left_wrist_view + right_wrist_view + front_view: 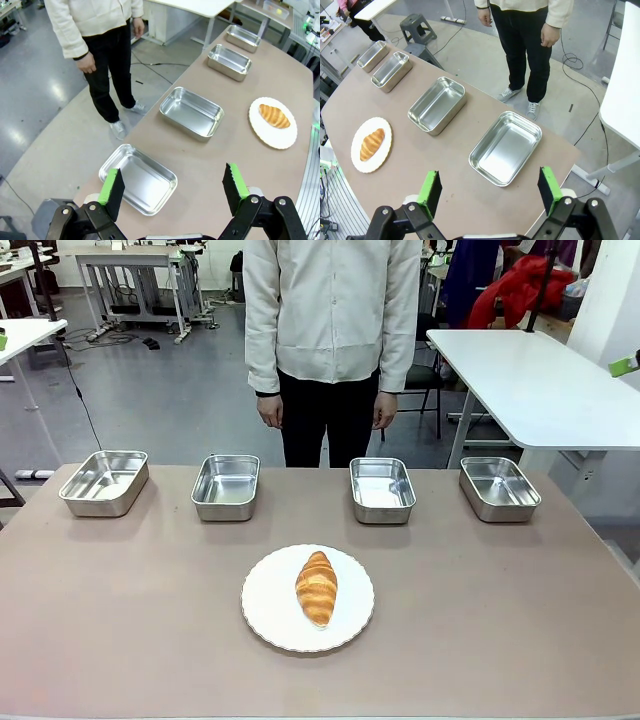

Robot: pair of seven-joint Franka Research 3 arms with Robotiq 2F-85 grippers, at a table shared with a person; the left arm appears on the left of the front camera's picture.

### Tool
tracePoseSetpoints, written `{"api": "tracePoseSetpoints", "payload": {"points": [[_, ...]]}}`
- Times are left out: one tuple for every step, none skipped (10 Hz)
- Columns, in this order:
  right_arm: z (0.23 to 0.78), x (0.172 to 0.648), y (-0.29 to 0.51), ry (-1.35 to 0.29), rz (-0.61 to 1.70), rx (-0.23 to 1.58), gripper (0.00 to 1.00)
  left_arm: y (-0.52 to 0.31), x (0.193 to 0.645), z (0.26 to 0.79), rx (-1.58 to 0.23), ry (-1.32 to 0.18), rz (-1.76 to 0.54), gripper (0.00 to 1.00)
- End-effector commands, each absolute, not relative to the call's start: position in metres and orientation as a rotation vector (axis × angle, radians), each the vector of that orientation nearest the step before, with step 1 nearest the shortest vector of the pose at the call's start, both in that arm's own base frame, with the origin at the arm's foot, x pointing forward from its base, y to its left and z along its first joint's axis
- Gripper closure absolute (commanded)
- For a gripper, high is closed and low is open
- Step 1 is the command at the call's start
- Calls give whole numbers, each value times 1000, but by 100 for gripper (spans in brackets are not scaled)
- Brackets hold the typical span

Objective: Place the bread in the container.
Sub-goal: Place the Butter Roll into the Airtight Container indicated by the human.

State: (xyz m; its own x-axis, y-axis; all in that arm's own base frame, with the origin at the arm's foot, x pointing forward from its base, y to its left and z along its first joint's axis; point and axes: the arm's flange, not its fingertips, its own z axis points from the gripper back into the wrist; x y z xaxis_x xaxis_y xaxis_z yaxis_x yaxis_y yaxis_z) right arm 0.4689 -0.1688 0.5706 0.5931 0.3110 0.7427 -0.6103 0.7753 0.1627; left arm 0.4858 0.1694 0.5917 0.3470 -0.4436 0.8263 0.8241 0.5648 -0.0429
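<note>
Both hands hang high over the surface [120, 620], fingers spread wide and empty: the left hand [172, 176] above the leftmost steel pan [138, 178], the right hand [489, 178] above the rightmost steel pan [505, 147]. The croissant [317, 587] lies on a white scalloped plate [262, 618], nearer than the four pans. Best to descend straight, close gently across its narrow width at mid-length, sparing the crust.

1. Containers [224, 510]: bare metal, polished, mirror-bright inside, duller outer walls.
2. Bread [317, 587]: ridged crust, rough, faint sheen.
3. Plate [265, 610]: white, smooth, low gloss.
4. Table [500, 620]: smooth, matt top.
5. Person's jacket [330, 310]: pale cloth, matt.
</note>
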Motion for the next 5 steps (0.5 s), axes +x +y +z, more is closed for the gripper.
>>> {"api": "tracePoseSetpoints", "payload": {"points": [[571,469,-168,-774,559,438,0,169,486,592,-510,-879,-870,0],[571,469,-168,-774,559,438,0,169,486,592,-510,-879,-870,0],[571,469,-168,-774,559,438,0,169,486,592,-510,-879,-870,0],[571,469,-168,-774,559,438,0,169,486,592,-510,-879,-870,0],[571,469,-168,-774,559,438,0,169,486,592,-510,-879,-870,0]]}}
